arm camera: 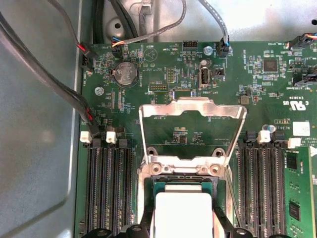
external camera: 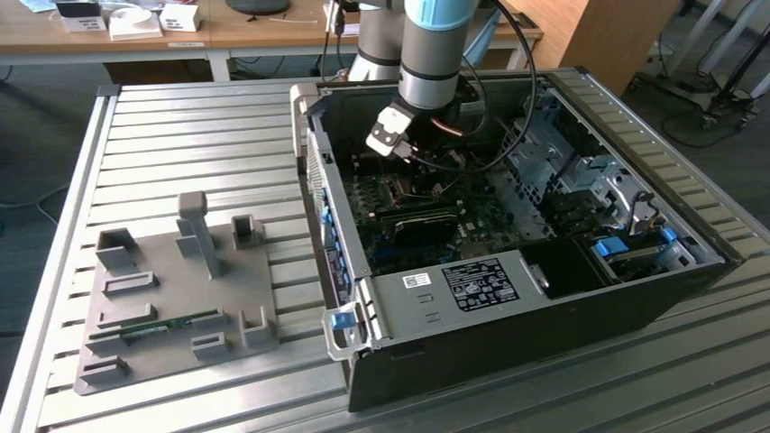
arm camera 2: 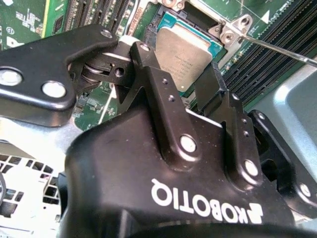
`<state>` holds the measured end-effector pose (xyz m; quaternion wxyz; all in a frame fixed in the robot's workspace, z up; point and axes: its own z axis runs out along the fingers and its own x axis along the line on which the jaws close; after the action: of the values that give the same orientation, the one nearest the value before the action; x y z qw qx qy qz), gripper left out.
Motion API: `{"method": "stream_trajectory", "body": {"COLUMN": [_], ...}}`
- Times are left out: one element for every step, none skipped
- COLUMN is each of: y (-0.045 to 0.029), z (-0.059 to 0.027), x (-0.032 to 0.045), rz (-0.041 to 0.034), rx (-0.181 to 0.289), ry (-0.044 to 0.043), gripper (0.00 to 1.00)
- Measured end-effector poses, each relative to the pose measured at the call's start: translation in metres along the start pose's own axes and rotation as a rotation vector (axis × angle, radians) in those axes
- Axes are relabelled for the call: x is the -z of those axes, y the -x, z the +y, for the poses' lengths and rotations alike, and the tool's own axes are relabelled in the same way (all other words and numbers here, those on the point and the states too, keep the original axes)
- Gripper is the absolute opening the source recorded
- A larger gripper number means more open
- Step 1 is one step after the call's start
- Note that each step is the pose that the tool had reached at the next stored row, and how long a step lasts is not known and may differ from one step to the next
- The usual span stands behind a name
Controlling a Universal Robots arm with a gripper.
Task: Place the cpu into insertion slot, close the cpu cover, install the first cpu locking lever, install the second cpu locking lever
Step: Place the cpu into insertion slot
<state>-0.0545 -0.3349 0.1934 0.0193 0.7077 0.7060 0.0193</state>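
Observation:
The cpu [arm camera: 182, 214] [arm camera 2: 182, 52], a flat square chip with a silvery top and teal edge, sits at the insertion slot [arm camera: 163, 179] on the green board. My gripper [arm camera: 183, 225] [arm camera 2: 181, 69] straddles it, and both black fingers [arm camera 2: 148, 59] press against its opposite edges. Whether the chip is fully seated I cannot tell. The cpu cover [arm camera: 193, 111], a silvery frame, stands swung up beyond the slot on its hinge [arm camera 2: 233, 29]. A thin metal locking lever [arm camera 2: 282, 52] slants away from the hinge. In the exterior view the gripper [external camera: 409, 155] is low inside the open computer case [external camera: 517, 298].
Long black memory slots [arm camera: 106, 188] [arm camera: 260, 183] flank the socket on both sides. Grey cables [arm camera: 44, 74] run along the case wall, and more cables [external camera: 481, 149] hang by the arm. A grey fixture tray [external camera: 169, 298] lies on the slatted table at the exterior view's left.

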Motion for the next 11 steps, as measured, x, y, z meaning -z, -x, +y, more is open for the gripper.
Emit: {"method": "stream_trajectory", "body": {"y": [0.0,-0.0001,-0.0001,-0.0001,-0.0001,-0.0001,-0.0001,-0.0001,-0.0001,0.0,-0.0001], "z": [0.0,0.0001,0.0001,0.0001,0.0001,0.0001,0.0001,0.0001,0.0001,0.0001,0.0001], "x": [-0.0001,-0.0002,-0.0002,-0.0003,-0.0003,-0.0003,-0.0003,-0.0003,-0.0004,-0.0006,-0.0008], "rz": [0.0,0.0002,0.0003,0.0003,0.0003,0.0004,0.0004,0.0004,0.0004,0.0004,0.0004], "rx": [0.0,0.001,0.001,0.001,0.002,0.002,0.002,0.002,0.002,0.002,0.002], "ry": [0.0,0.0002,0.0003,0.0002,0.0002,0.0002,0.0002,0.0002,0.0002,0.0002,0.0001], "gripper": [0.54,0.54,0.54,0.54,0.54,0.54,0.54,0.54,0.54,0.54,0.54]}}
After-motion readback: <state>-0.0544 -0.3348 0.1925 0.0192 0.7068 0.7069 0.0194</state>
